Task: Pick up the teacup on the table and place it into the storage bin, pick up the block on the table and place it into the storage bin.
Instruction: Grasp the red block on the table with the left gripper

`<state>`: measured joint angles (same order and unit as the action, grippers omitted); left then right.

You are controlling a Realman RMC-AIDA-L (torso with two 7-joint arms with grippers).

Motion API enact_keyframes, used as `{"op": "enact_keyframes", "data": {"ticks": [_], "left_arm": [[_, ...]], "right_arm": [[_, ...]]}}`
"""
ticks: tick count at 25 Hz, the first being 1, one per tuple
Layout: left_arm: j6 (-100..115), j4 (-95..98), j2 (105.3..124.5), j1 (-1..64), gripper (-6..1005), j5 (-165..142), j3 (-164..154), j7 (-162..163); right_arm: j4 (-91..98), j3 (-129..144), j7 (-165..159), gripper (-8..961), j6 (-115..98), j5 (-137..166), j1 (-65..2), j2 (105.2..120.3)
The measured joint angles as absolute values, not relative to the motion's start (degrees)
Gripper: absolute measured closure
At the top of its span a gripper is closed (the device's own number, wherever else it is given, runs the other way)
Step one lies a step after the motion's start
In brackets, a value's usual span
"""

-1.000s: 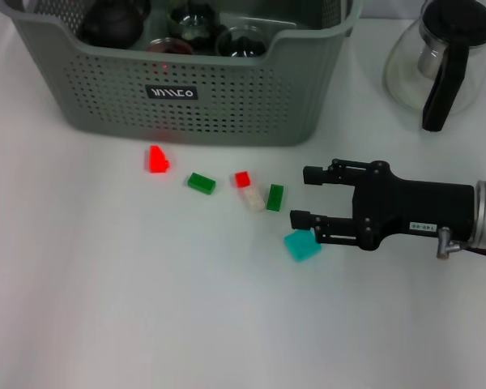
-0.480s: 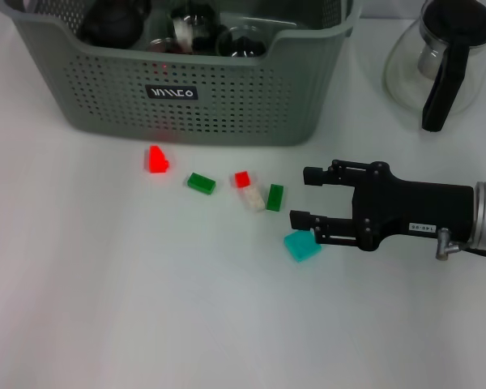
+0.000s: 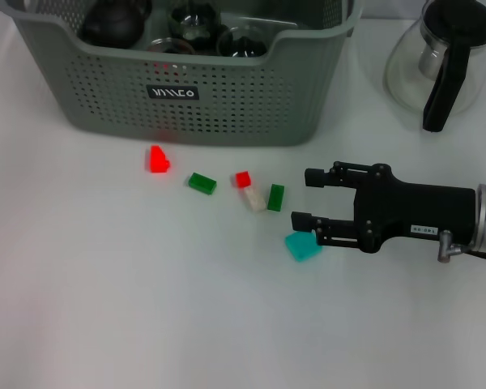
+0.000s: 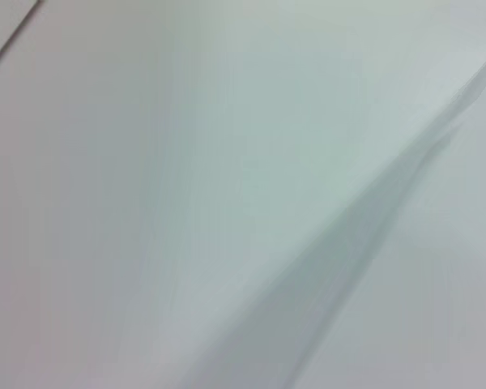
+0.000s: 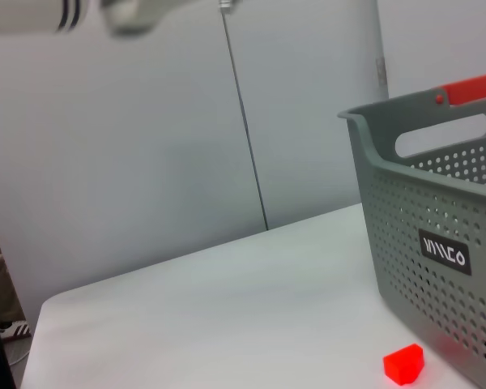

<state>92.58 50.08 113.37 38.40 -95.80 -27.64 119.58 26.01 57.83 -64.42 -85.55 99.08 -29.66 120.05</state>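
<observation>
Cups look binned, blocks still out

Storage bin (image 3: 186,89) holds dark teaware; the coloured blocks (image 3: 202,183) lie just in front of it. Right gripper (image 3: 301,197), fingers spread and empty, hovers beside the teal block (image 3: 302,246).

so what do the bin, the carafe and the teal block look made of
The bin looks like moulded matte grey-green plastic: rows of punched holes, rounded rim, cut-out handle. The carafe appears to be clear glass, see-through with highlights, with a glossy black handle that is probably plastic. The teal block, beside the right gripper, looks like smooth solid plastic, though its flat colour leaves that open.
</observation>
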Motion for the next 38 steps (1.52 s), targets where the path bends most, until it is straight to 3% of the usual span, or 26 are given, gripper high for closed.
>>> {"op": "enact_keyframes", "data": {"ticks": [2,5,11,20,38], "left_arm": [[98.7,44.8,111.88,35.3,467,-87.3,-27.5,114.5],[104.8,41.3,111.26,31.7,329,-84.3,-27.4,107.8],[108.9,41.0,114.12,24.5,151,-90.6,-27.9,96.2],[108.5,38.7,117.22,19.9,154,-107.3,-30.0,74.9],[101.5,36.8,118.67,21.7,174,-117.7,-30.0,74.3]], "right_arm": [[26.0,57.8,-64.4,209,-85.6,99.1,-29.7,120.06],[26.0,57.8,-64.4,209,-85.6,99.0,-29.9,120.06],[26.3,57.8,-65.0,209,-85.7,99.0,-30.2,120.06],[26.3,57.3,-65.1,209,-85.6,99.1,-29.6,120.00],[26.4,56.3,-66.5,208,-85.8,99.2,-28.9,119.52]]}}
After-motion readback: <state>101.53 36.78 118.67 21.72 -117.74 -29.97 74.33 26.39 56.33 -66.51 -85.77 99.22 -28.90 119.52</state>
